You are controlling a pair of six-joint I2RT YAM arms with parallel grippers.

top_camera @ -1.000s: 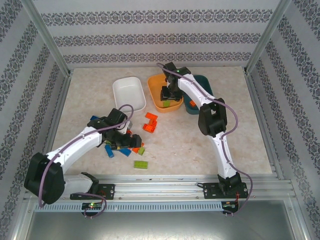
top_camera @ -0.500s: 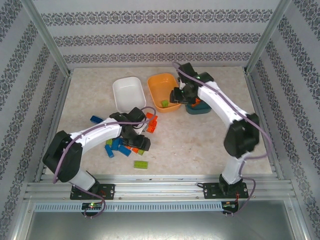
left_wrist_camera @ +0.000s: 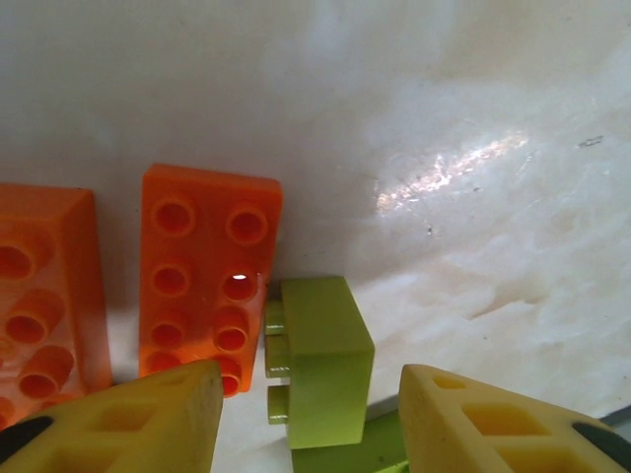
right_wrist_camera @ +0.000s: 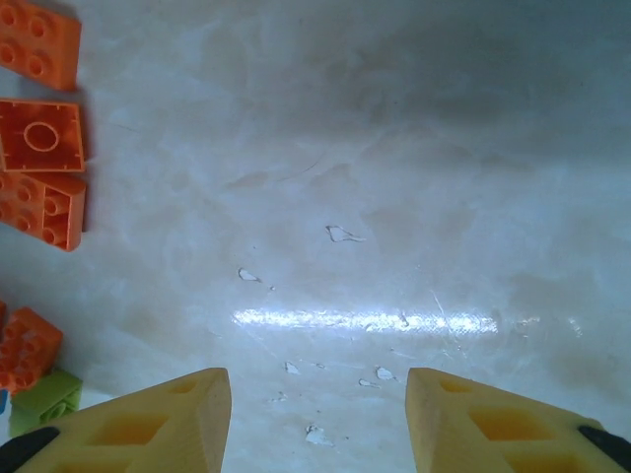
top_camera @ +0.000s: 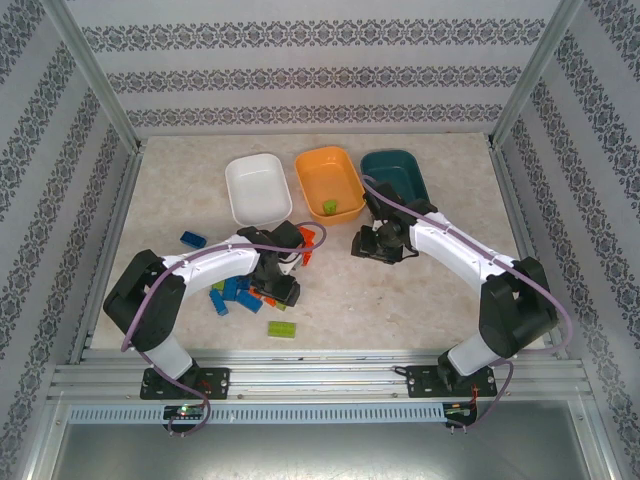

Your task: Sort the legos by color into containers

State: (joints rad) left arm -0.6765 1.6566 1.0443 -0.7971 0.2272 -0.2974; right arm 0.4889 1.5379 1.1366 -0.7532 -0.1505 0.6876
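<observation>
We're holding the left gripper [left_wrist_camera: 308, 382] wide around the lime lego [left_wrist_camera: 320, 360] to grab it; the right gripper [right_wrist_camera: 317, 382] is hanging wide, empty.

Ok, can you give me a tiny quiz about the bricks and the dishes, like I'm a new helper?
1. True or false: the orange dish holds a small green brick.
2. In the left wrist view, what lies between the open fingers of the left pincer? A. a blue brick. B. a lime brick. C. nothing.
3. Is the right pincer, over the bare table, open or shut?
Key: 1 true; 2 B; 3 open.
</observation>
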